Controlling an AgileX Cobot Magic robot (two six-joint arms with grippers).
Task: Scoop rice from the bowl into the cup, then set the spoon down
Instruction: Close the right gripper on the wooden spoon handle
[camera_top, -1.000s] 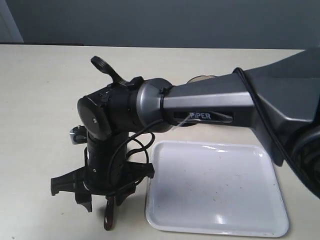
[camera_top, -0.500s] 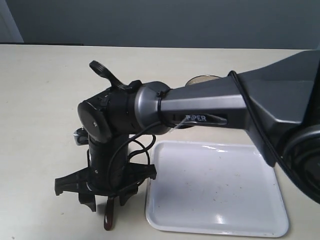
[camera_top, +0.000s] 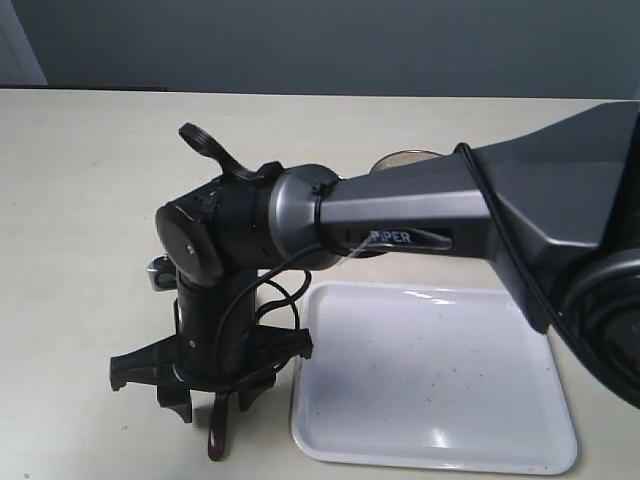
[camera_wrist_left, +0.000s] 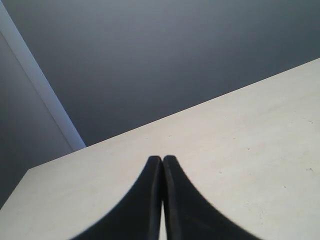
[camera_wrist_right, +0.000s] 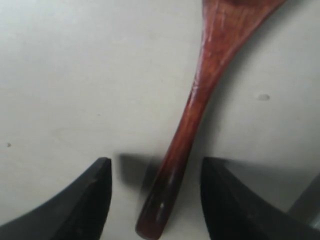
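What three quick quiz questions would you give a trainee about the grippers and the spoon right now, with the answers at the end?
1. True or false: the right gripper is clamped on the spoon.
2. Multiple choice: the left gripper is (A) open wide, (B) shut with nothing in it, (C) shut on the spoon.
3. Fill in: in the exterior view, the spoon lies on the table to the ___ of the white tray.

Key:
1. False. Its jaws stand apart on either side of the handle.
2. B.
3. Left.
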